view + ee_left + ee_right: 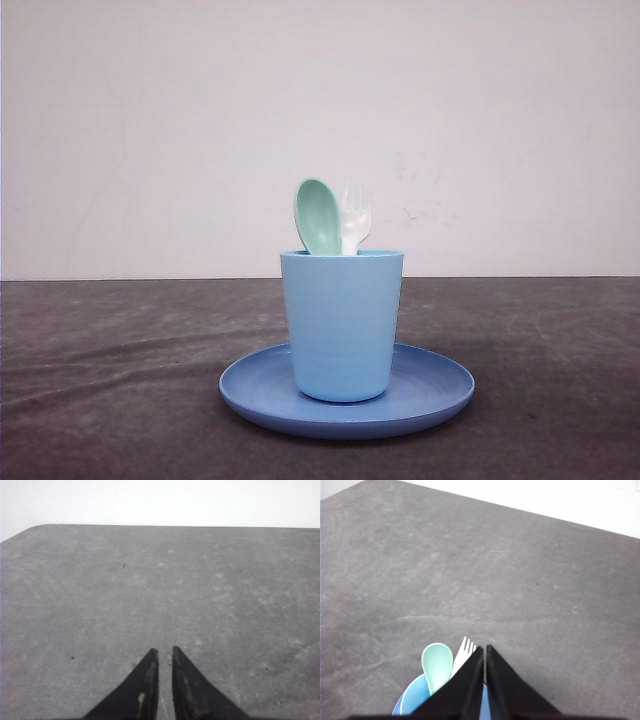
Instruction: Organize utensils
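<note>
From my right wrist, my right gripper has its two dark, wedge-shaped fingers pressed almost together, only a hairline slit between them, with nothing in it. Those fingers cover much of the light blue cup just beyond them, so I see only a slice of its rim and inner wall; the lower frame edge cuts off the rest. Standing in that cup, the mint-green spoon shows its smooth oval bowl, and beside it the white fork shows its short tines, one edge tucked behind my finger. Both handles are hidden down inside the cup.

My left gripper is likewise nearly closed, a thin gap between its black tips, which carry yellowish scuffs. It holds nothing and hangs over the bare grey table, a matte, mottled mat with pale scratches and a rounded far corner.

In the front view, the plate is nearest: round, shallow, darker blue, with faint concentric ridges. The cup stands upright on its middle, tapered and smooth-walled, hiding the plate's centre. The spoon bowl and fork tines rise just above the rim, touching or nearly so. Behind is a plain pale wall with faint scuff marks.
</note>
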Robot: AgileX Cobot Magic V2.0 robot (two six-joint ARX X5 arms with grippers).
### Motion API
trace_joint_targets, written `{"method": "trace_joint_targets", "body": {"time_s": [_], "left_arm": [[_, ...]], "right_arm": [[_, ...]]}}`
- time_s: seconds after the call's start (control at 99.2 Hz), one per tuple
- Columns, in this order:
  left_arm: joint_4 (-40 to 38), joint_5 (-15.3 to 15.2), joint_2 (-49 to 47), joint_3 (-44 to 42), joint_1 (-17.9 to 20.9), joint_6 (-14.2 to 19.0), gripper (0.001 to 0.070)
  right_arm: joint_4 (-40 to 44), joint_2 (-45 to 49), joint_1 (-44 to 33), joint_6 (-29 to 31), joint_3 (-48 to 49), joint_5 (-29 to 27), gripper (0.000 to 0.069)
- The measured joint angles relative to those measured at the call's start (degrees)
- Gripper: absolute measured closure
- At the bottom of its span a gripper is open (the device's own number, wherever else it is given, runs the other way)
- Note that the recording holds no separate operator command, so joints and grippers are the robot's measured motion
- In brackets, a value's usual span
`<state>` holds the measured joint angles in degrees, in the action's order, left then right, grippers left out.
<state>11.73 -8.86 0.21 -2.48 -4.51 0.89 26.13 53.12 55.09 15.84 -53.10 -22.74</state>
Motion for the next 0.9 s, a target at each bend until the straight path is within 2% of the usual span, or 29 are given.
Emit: {"method": "trace_joint_targets", "body": {"time_s": [0.081, 0.181, 0.343, 0.585, 0.716, 0.897], "left_arm": [[0.0, 0.0, 0.0, 0.0, 0.0, 0.0, 0.0685], [0.0, 0.0, 0.0, 0.0, 0.0, 0.0, 0.0685], [0.0, 0.0, 0.0, 0.0, 0.0, 0.0, 0.0685], [0.0, 0.0, 0.0, 0.0, 0.0, 0.0, 0.0685], [0.0, 0.0, 0.0, 0.0, 0.0, 0.0, 0.0685], [0.0, 0.0, 0.0, 0.0, 0.0, 0.0, 0.0685]], "right_arm": [[-0.1, 0.0, 0.0, -0.5, 0.0, -0.3, 0.0684], [-1.9, 0.0, -0.9, -2.4, 0.0, -3.5, 0.0684], [-6.3, -1.0, -6.3, -7.4, 0.0, -4.8, 0.0684], [-7.1, -4.0, -22.4, -12.3, 1.3, 6.1, 0.0684], [-7.1, -8.1, -32.4, -13.4, 5.4, 11.9, 0.0684], [-8.2, -16.7, -42.3, -14.4, 15.6, 15.6, 0.0684]]}}
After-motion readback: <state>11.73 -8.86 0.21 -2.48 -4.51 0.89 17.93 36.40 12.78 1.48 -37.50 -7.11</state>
